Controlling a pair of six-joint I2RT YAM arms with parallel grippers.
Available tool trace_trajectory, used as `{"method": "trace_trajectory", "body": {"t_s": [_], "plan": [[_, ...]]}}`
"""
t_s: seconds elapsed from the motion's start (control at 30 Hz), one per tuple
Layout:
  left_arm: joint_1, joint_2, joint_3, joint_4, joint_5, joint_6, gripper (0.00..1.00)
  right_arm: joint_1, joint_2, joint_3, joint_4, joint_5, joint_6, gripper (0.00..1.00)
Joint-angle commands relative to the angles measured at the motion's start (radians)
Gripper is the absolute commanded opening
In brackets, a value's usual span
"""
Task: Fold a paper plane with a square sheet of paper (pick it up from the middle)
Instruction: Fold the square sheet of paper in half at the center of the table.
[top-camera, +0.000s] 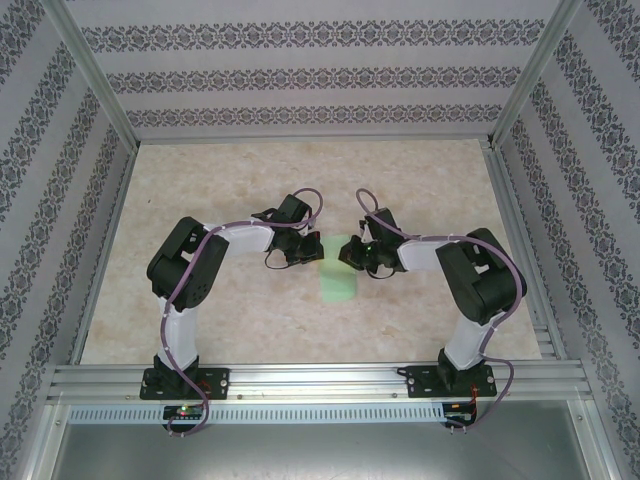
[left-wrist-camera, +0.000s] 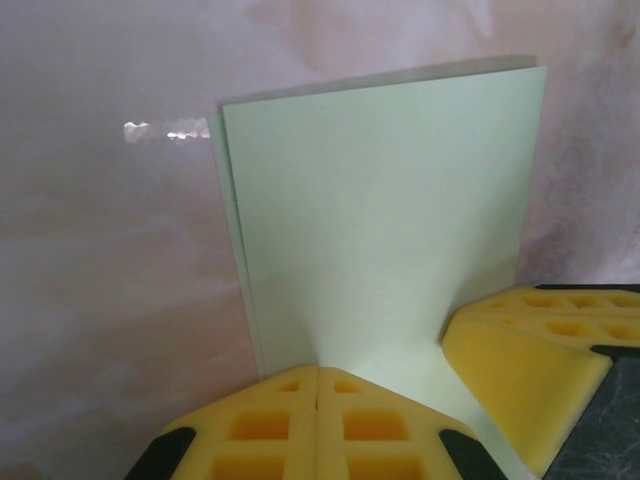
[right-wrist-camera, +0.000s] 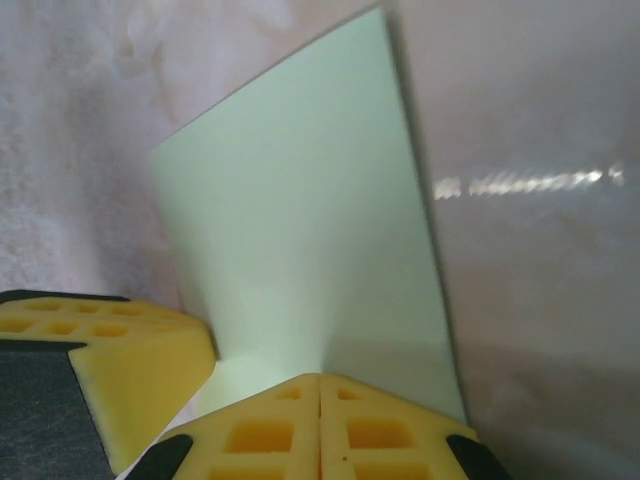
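Note:
The square sheet of paper (top-camera: 338, 284) is pale green and folded in half, lying at the middle of the table between the two arms. In the left wrist view the sheet (left-wrist-camera: 385, 210) shows two layers along its left edge. My left gripper (left-wrist-camera: 318, 372) is shut on the sheet's left side, its yellow pads pressed together. My right gripper (right-wrist-camera: 320, 380) is shut on the same sheet (right-wrist-camera: 300, 230) from the other side. The two grippers sit close together, left gripper (top-camera: 310, 250) and right gripper (top-camera: 350, 251), each one's yellow pad showing in the other's wrist view.
The tabletop (top-camera: 230, 180) is pale mottled pink. Aluminium rails (top-camera: 320, 378) frame it, and patterned walls (top-camera: 310, 70) stand at the back and both sides. Both arm bases are bolted at the near rail.

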Motion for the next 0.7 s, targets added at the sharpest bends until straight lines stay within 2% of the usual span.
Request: {"method": "trace_trajectory", "body": {"t_s": [0.0,0.13,0.27,0.43,0.67], "plan": [[-0.013,0.083,-0.072,-0.203,-0.109,0.026,0.00,-0.043,0.012,-0.059,0.071,0.059,0.012,0.07],[-0.014,0.083,-0.067,-0.210,-0.109,0.031,0.00,-0.112,-0.022,-0.105,0.091,0.072,0.008,0.07],[-0.014,0.080,-0.067,-0.214,-0.112,0.031,0.00,-0.121,-0.120,-0.117,0.079,0.061,-0.009,0.08],[-0.013,0.084,-0.057,-0.216,-0.110,0.033,0.00,-0.065,-0.193,-0.077,-0.003,0.001,-0.060,0.08],[-0.015,0.092,-0.047,-0.220,-0.108,0.036,0.00,0.019,-0.114,-0.021,-0.112,-0.083,-0.113,0.09]]}}
